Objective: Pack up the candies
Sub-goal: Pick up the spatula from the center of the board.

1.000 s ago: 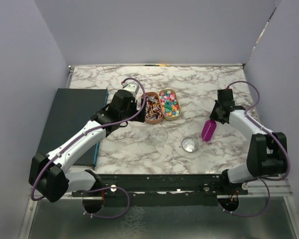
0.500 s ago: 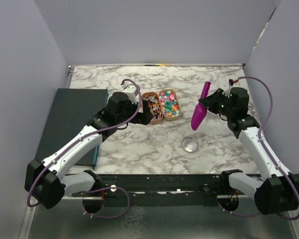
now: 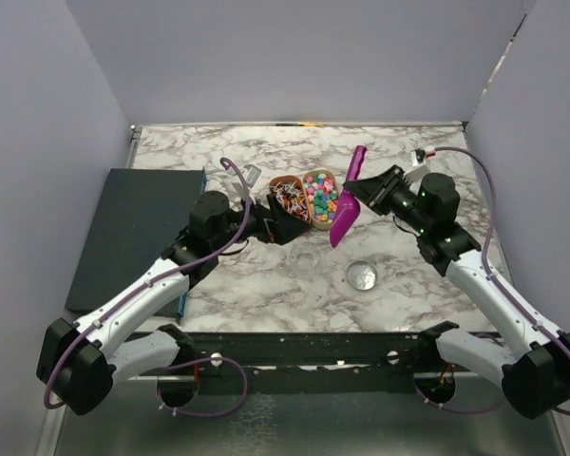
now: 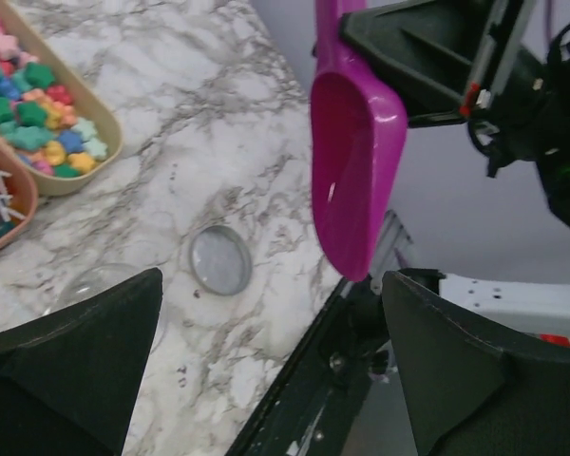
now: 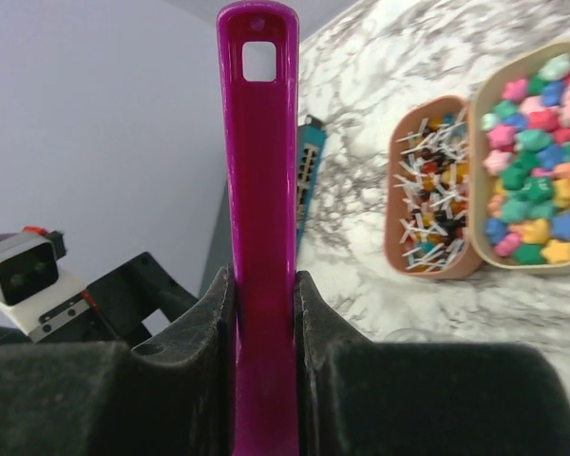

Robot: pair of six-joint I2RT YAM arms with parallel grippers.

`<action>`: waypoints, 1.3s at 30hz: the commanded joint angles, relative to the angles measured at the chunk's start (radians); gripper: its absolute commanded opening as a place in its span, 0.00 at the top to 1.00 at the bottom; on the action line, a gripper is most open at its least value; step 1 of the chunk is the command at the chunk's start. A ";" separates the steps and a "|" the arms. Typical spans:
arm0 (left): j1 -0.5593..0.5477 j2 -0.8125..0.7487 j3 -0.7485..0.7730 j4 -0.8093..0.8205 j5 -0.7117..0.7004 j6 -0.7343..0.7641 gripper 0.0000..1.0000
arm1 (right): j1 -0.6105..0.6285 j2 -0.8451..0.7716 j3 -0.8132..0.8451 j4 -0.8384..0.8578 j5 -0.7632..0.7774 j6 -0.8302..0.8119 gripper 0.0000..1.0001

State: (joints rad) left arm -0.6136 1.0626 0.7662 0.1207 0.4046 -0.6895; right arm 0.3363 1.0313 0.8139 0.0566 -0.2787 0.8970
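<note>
Candies (image 3: 322,197) — tiny stars, pink, green, yellow, blue, in tan tray (image 4: 85,179). Right gripper (image 5: 264,313) clamps purple scoop (image 4: 356,161) — left gripper (image 4: 271,285) splayed.

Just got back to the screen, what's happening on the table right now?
The right gripper holds the purple scoop by its handle, up off the table, with its empty bowl beside the candies. The left gripper is open near the stick tray, holding nothing. The clear cup looks empty.
</note>
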 commanded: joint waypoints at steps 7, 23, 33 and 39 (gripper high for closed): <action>-0.041 -0.033 -0.059 0.346 0.138 -0.239 0.09 | 0.156 0.079 0.014 0.249 0.008 0.133 0.99; -0.112 -0.005 -0.082 0.477 0.157 -0.309 0.50 | 0.220 0.105 -0.032 0.465 0.003 0.201 0.99; -0.113 -0.004 -0.100 0.485 0.143 -0.315 0.88 | 0.232 0.080 -0.078 0.523 -0.011 0.197 0.99; -0.113 -0.005 -0.111 0.485 0.134 -0.303 1.00 | 0.237 0.068 -0.103 0.536 -0.029 0.176 0.93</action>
State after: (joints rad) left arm -0.7174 1.0592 0.6701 0.5591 0.5301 -0.9943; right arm 0.5632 1.1191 0.7341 0.5453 -0.2855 1.0985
